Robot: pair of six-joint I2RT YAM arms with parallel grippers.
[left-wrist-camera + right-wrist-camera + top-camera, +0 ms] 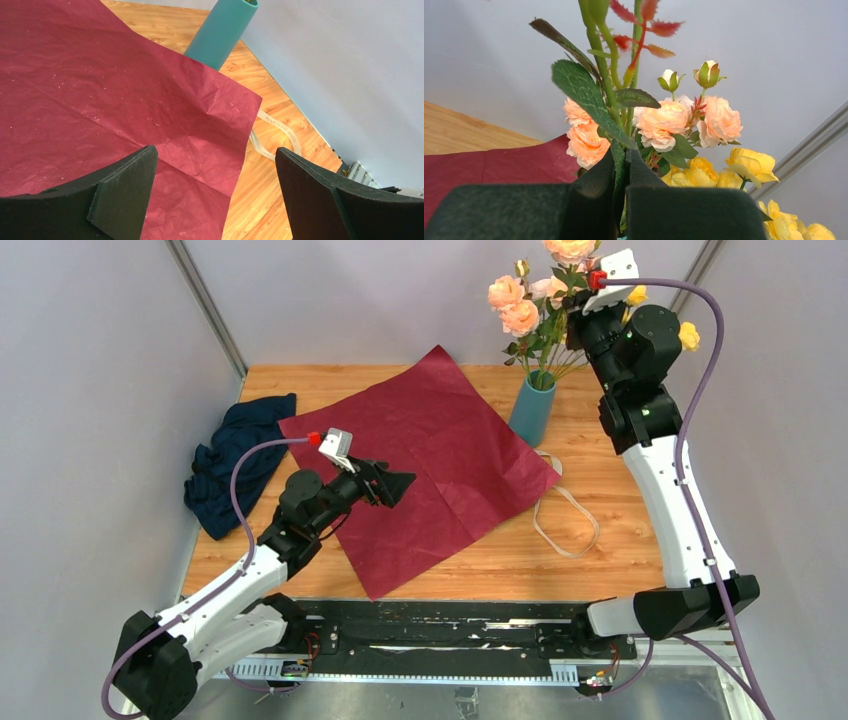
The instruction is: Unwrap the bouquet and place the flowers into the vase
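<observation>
Done: paper (430, 455) spread flat on the counter (620, 540), ribbon (280, 127) off, flowers (530, 305) stood in the vase (533, 408).
To do: release by the right hand (624, 162), judged the last step.
Right hand: closed on the flowers, above the vase.
Left hand (215, 155): wide open, empty, over the paper.
Vase: upright at the paper's far right edge.
Count: one vase, one paper, one ribbon, one cloth (235, 465).

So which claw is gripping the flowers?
The right gripper, shut on the flowers above the vase; the left gripper hangs open over the maroon paper.
</observation>
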